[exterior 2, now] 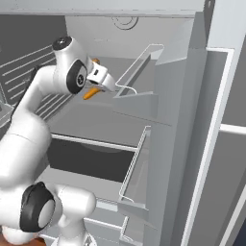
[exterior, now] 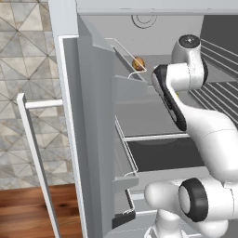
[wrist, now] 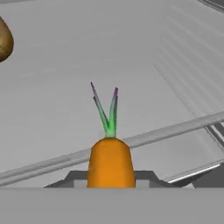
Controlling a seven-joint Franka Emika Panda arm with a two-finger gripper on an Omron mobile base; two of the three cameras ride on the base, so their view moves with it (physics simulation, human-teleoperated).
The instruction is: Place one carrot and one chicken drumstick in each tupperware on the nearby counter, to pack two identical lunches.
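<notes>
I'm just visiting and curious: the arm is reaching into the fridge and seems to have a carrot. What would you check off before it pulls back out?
1. Gripper shut on the carrot: ok; in the hand view the carrot sits between the finger tips.
2. Grip placement: ok; the hold is on the orange body, with the green top pointing away from the hand.
3. Carrot lifted off the fridge shelf: cannot tell.
4. Brown round item near the door bin: ok, apart from the carrot.
5. Way out past the open fridge door: looks ok; the door stands wide open.
6. Tupperware ready on the counter: cannot tell from here.
</notes>
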